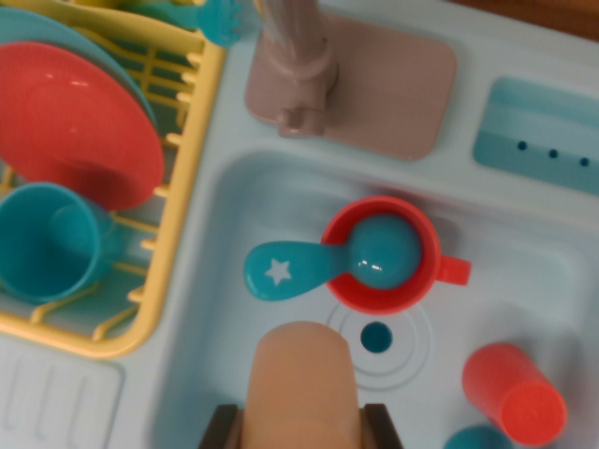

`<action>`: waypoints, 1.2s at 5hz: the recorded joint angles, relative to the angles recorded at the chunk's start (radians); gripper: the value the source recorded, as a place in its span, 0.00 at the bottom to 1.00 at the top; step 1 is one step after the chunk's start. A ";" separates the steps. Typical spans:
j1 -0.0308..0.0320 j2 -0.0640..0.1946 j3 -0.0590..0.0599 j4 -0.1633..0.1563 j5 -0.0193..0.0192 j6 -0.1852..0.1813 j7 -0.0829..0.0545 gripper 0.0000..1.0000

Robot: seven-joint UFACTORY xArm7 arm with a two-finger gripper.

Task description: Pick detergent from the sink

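The detergent bottle (301, 379), a tan rounded thing, sits at the bottom of the wrist view, just below the sink drain (375, 337), and appears to be held between the two dark fingers (217, 428) of the gripper (301, 432) on either side of it. The jaws look clamped on its flanks, though only the finger tips show.

To do this step well, I judge the bottle should be drawn straight up from the sink (234, 215) basin, keeping the squeeze steady so the smooth body does not slip, and clear of the red cup (384, 254) just beyond the drain.

That red cup, on the far side of the drain, holds the bowl of a teal spoon (323, 267), its star-marked handle sticking out over the rim toward the yellow dish rack (182, 215). The rack, left of the drain, carries a red plate (70, 122) and a teal mug (47, 243). An orange tumbler (515, 393) lies right of the drain.
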 joint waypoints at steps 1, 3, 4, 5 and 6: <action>0.0001 -0.014 0.000 0.032 -0.0022 0.046 0.003 1.00; 0.0001 -0.027 0.000 0.061 -0.0043 0.087 0.006 1.00; 0.0001 -0.027 0.000 0.061 -0.0043 0.087 0.006 1.00; 0.0002 -0.040 0.000 0.090 -0.0063 0.129 0.008 1.00; 0.0002 -0.040 0.000 0.090 -0.0063 0.129 0.008 1.00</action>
